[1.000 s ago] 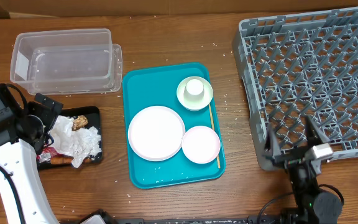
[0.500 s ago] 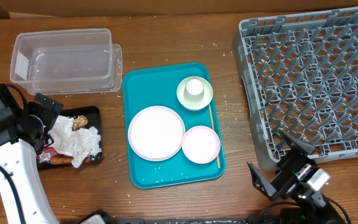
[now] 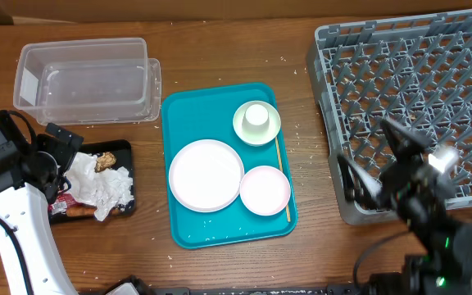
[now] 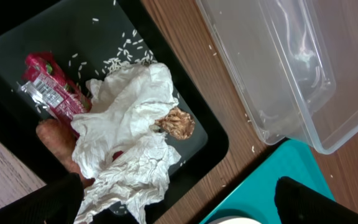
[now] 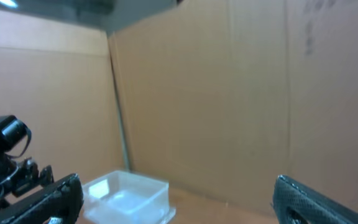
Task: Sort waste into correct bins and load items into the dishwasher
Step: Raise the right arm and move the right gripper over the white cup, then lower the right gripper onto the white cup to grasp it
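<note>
- The black tray (image 3: 124, 148) sits on the desk (image 3: 310, 254) at the left and holds all the waste. There are crumpled white napkins (image 4: 129, 124) in the middle and a red wrapper (image 4: 47, 89) beside them. A carrot (image 4: 53, 138) is partly under the napkins, and a brown food bit (image 4: 176, 122) touches the napkins' edge.
- The teal tray (image 3: 211, 106) lies mid-desk with the dishes on it. They are a large white plate (image 3: 206, 174), a smaller pink plate (image 3: 265, 189) and a saucer (image 3: 240, 127) with a small cup (image 3: 256, 115) standing on it. A thin wooden stick (image 3: 281, 176) lies along the tray's right side.
- The grey dish rack (image 3: 416, 74) stands at the right, with no dishes in it.
- A clear plastic box (image 3: 84, 82) stands behind the black tray.
- The left gripper (image 4: 179, 186) hangs over the black tray, jaws wide, holding nothing.
- The right gripper (image 3: 383, 160) is lifted above the rack's left side, jaws wide and empty.
</note>
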Available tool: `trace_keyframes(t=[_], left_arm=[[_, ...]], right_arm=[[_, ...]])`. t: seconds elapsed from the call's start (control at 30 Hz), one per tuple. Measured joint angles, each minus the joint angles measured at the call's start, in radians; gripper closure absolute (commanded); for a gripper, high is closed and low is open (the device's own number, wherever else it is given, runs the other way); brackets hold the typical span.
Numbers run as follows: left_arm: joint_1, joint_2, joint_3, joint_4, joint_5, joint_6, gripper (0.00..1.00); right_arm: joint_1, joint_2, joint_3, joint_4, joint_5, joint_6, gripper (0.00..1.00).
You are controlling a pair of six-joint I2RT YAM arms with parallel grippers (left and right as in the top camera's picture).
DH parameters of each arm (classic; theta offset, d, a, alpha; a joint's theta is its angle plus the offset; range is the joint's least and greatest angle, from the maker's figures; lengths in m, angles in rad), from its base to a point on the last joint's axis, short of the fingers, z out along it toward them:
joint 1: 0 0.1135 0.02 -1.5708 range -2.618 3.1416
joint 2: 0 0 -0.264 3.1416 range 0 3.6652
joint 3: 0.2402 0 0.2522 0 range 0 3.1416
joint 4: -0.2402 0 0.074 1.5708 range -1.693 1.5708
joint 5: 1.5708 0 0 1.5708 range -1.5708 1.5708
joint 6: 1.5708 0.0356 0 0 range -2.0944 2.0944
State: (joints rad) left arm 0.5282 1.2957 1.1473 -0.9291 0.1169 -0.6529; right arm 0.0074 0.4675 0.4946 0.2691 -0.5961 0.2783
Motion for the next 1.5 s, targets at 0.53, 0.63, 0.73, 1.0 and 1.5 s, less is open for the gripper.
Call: trace_keyframes(t=[0.53, 0.63, 0.73, 1.0, 1.5], left_arm=[[0.000, 0.002, 0.000, -0.002, 0.001, 0.000, 0.00], [0.000, 0.002, 0.000, -0.002, 0.001, 0.000, 0.00], [0.000, 0.002, 0.000, -0.002, 0.001, 0.000, 0.00], [0.000, 0.002, 0.000, -0.002, 0.001, 0.000, 0.00], [0.000, 0.002, 0.000, -0.002, 0.001, 0.000, 0.00]], right_arm=[[0.281, 1.143, 0.971, -0.970, 0.147, -0.300, 0.00], [0.333, 1.239, 0.990, -0.972, 0.197, -0.307, 0.00], [0.352, 1.302, 0.990, -0.960, 0.191, -0.298, 0.00], [0.357, 1.406, 0.992, -0.910, 0.214, -0.256, 0.00], [0.547, 1.537, 0.992, -0.864, 0.605, -0.060, 0.00]])
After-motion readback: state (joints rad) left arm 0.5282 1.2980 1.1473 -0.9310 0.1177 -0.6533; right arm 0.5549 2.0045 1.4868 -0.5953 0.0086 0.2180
